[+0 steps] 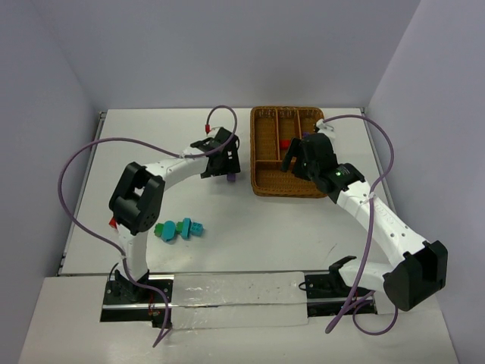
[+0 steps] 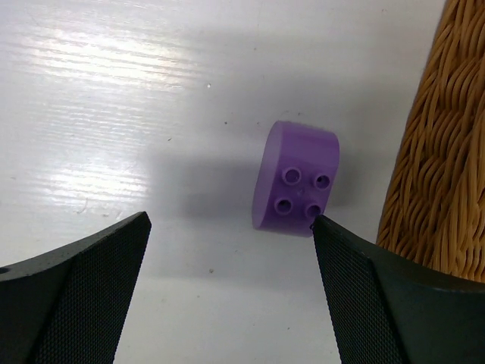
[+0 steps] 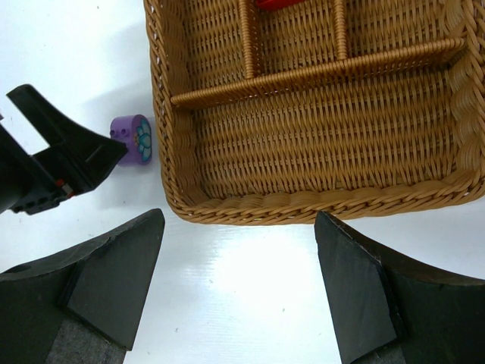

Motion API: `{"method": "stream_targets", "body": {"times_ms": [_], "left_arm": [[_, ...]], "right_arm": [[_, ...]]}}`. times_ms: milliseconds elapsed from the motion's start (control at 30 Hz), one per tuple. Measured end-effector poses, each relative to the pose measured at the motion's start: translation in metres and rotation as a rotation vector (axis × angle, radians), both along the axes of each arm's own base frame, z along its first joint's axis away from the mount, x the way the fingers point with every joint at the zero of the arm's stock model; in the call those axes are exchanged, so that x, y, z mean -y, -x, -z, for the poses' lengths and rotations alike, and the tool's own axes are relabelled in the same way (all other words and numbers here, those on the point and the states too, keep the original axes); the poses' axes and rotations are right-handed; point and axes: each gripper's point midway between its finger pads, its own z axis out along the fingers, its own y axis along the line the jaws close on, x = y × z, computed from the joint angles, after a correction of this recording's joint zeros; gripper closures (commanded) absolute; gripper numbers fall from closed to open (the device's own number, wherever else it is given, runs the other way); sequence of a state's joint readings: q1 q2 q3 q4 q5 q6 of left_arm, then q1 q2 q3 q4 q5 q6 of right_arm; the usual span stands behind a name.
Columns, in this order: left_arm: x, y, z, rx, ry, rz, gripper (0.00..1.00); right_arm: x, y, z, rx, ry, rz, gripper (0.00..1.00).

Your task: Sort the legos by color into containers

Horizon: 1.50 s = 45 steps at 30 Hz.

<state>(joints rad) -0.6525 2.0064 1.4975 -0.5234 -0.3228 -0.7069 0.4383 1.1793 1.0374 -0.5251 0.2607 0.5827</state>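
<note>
The left gripper [image 2: 229, 226] is held spread, with nothing pinched, over a purple brick [image 2: 295, 178] lying on the table [image 2: 114, 114] just beside the wicker tray [image 2: 439, 152]. The right gripper [image 3: 239, 220] is likewise spread by the tray, where a red brick [image 1: 285, 142] is seen in one slot.

On the white table [image 1: 151, 136], a brown woven wicker tray [image 1: 288, 190] lies at two o'clock, a purple studded brick [image 2: 295, 180] just beside it. Teal and green bricks [image 1: 179, 229] lie at eight.

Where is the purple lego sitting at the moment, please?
The purple lego lies on the white table just outside the wicker tray, beside its left wall. It is just ahead of the open left gripper, near the table's middle in the overhead view.
</note>
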Motion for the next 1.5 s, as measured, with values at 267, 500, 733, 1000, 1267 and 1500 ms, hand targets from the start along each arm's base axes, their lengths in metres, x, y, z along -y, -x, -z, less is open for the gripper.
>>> {"method": "stream_targets", "body": {"times_ms": [267, 500, 733, 1000, 1267, 1500], "left_arm": [[-0.002, 0.001, -0.019, 0.035, 0.0, 0.026, 0.05], [0.009, 0.007, -0.018, 0.033, -0.004, 0.098, 0.1], [0.017, 0.006, 0.0, 0.01, -0.051, 0.141, 0.15], [0.023, -0.006, 0.012, 0.005, -0.087, 0.165, 0.36], [0.026, -0.011, 0.014, 0.008, -0.095, 0.181, 0.6], [0.026, -0.011, 0.013, 0.009, -0.103, 0.193, 0.87]], "right_arm": [[-0.001, 0.001, 0.0, -0.001, 0.001, -0.004, 0.12], [-0.003, 0.002, 0.001, -0.004, 0.002, -0.01, 0.12], [-0.005, 0.004, 0.002, -0.011, 0.005, -0.016, 0.12], [-0.005, 0.006, 0.004, -0.018, 0.009, -0.02, 0.12], [-0.004, 0.007, 0.005, -0.022, 0.014, -0.017, 0.12], [-0.001, 0.011, 0.002, -0.023, 0.02, -0.012, 0.12]]}}
